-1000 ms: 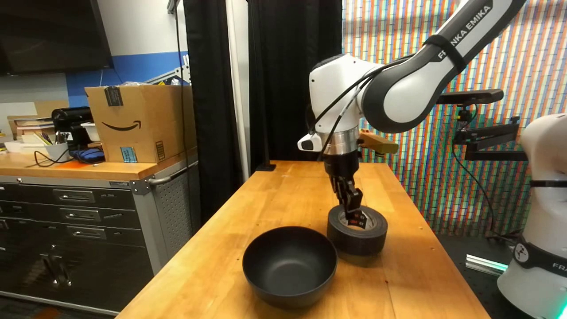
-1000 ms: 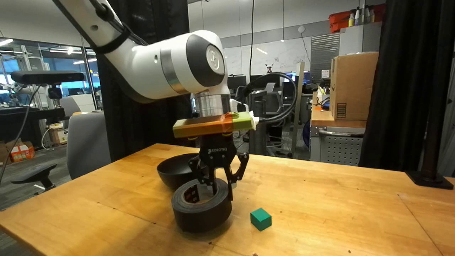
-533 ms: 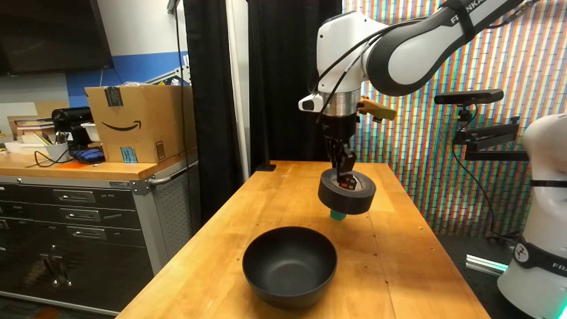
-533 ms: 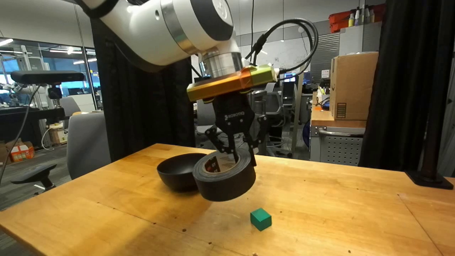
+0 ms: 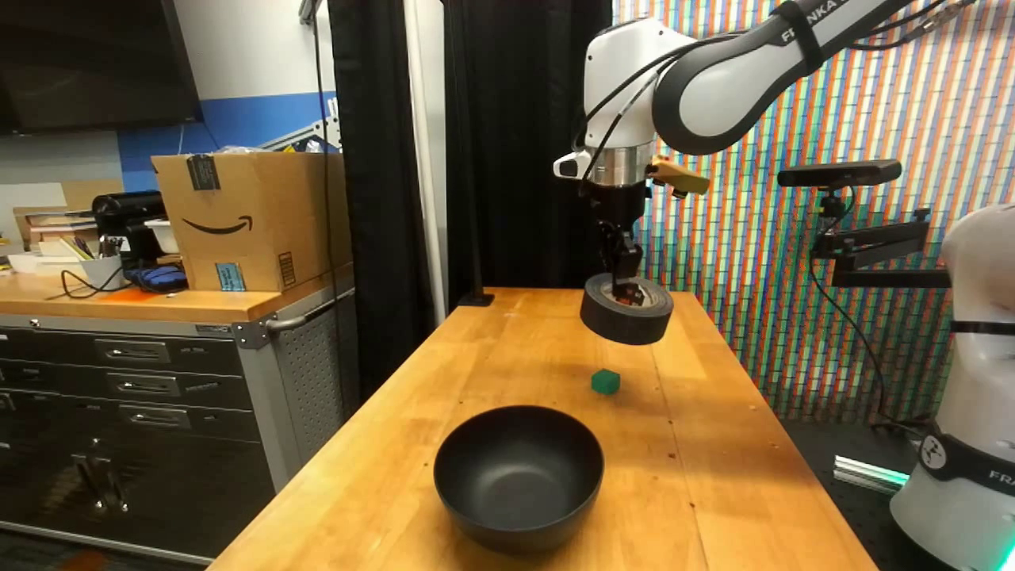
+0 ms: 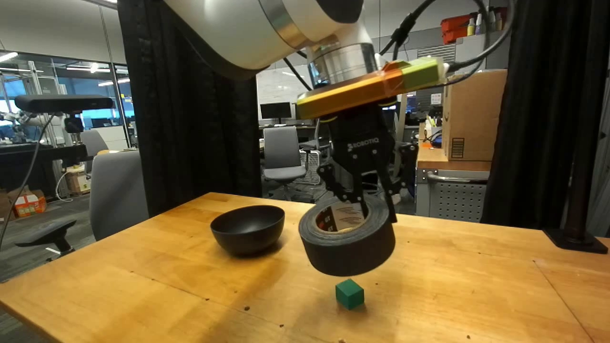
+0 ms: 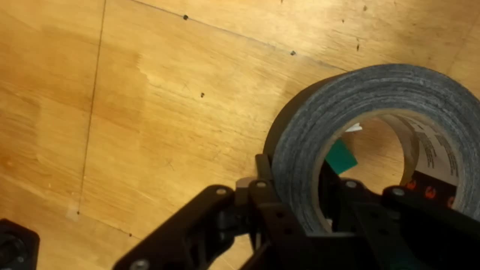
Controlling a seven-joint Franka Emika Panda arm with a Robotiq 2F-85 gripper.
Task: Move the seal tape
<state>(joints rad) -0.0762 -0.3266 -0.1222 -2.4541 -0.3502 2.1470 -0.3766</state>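
The seal tape, a thick dark grey-black roll with a pale-lined core and a black-and-red label inside, shows in both exterior views (image 5: 625, 325) (image 6: 348, 255) and in the wrist view (image 7: 397, 88). It hangs in the air above the wooden table, slightly tilted. My gripper (image 6: 380, 214) is shut on the roll's wall, with one finger inside the core and one outside. The gripper also shows in an exterior view (image 5: 624, 287) and in the wrist view (image 7: 295, 167). The inner fingertip is partly hidden by the roll.
A wide black bowl (image 5: 519, 484) (image 6: 248, 231) stands on the table (image 6: 452, 271). A small green block (image 5: 606, 381) (image 6: 350, 294) lies on the table and shows through the roll's core in the wrist view (image 7: 340, 156). A black pole base (image 6: 574, 240) stands at a table edge.
The gripper has lifted the seal tape off the table and carried it away from the bowl, over the green block. The roll has tilted slightly. Bowl and block have not moved.
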